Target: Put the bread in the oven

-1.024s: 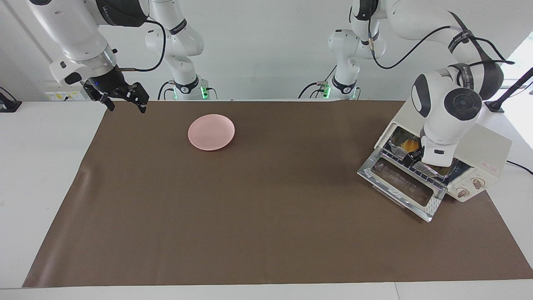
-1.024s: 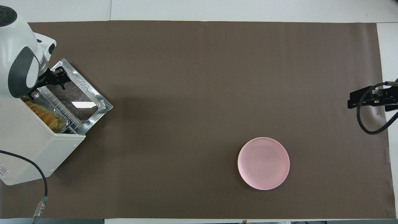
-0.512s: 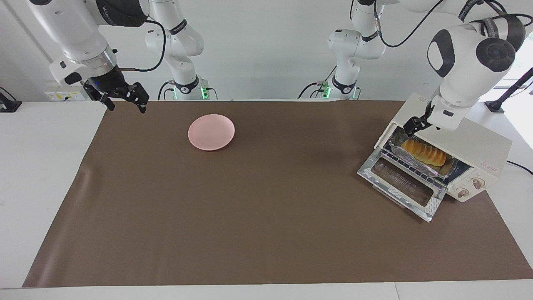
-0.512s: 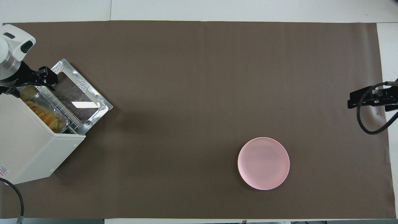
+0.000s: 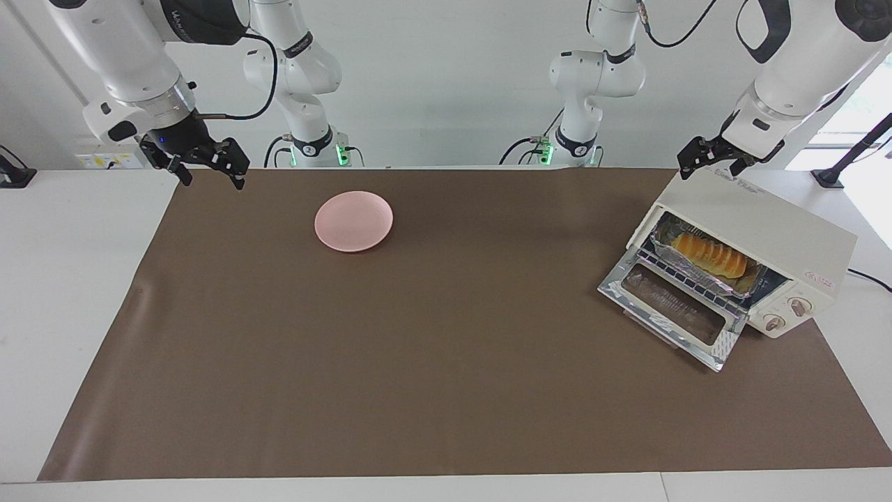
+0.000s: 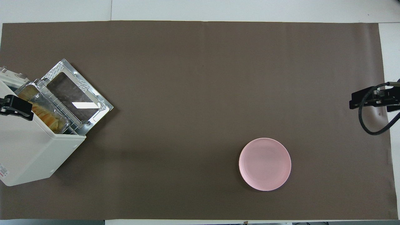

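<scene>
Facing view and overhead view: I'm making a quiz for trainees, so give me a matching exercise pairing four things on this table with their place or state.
Things:
1. bread
2. pink plate
3. oven door
4. left gripper

Places or states:
A. bare, on the brown mat, toward the right arm's end
B. open, up over the oven's top
C. in the foil tray on the rack inside the oven
D. folded down, open

Pairs: 1-C, 2-A, 3-D, 4-B
</scene>
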Robot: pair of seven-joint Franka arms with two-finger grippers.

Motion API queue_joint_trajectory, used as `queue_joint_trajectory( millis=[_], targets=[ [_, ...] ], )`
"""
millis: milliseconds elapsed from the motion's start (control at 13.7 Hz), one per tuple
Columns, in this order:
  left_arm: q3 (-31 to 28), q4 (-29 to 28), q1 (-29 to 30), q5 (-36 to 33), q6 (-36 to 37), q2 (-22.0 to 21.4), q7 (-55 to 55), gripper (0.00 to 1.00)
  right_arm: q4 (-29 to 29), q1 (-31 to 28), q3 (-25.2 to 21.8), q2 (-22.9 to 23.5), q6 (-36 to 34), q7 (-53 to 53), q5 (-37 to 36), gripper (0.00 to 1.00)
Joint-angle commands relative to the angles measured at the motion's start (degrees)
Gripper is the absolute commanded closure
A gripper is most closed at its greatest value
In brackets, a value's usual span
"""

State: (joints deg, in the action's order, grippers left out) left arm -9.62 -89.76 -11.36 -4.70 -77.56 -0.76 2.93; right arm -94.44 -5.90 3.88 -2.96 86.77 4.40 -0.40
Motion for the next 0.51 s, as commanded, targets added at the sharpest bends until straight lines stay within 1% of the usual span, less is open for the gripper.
queue_joint_trajectory(
  millis=[0,73,146,293,439],
  targets=[
    [7.22,-1.64,6.94,1.1,-0.22,-1.44,0.85,0.0,-1.36,-1.04,0.51,-1.18,0.86,-0.89,0.84,0.0],
    [8.64,-1.56,9.14,3.27,-3.71,-1.01,0.76,0.0,-1.36,-1.04,0.51,-1.18,0.86,-0.89,0.84,0.0],
    [8.74,-1.3,9.16,3.56,-5.31,-0.48,0.58,0.0,-1.36,-1.04,0.51,-1.18,0.86,-0.89,0.84,0.0],
    [10.57,-0.33,9.69,3.47,-4.01,0.14,0.58,0.0,-1.45,-1.04,0.51,-1.18,0.86,-0.98,0.84,0.0],
    [10.76,-1.2,9.69,3.91,-3.48,0.05,1.1,0.0,-1.45,-1.21,0.51,-1.18,0.86,-1.06,0.84,0.0]
  ],
)
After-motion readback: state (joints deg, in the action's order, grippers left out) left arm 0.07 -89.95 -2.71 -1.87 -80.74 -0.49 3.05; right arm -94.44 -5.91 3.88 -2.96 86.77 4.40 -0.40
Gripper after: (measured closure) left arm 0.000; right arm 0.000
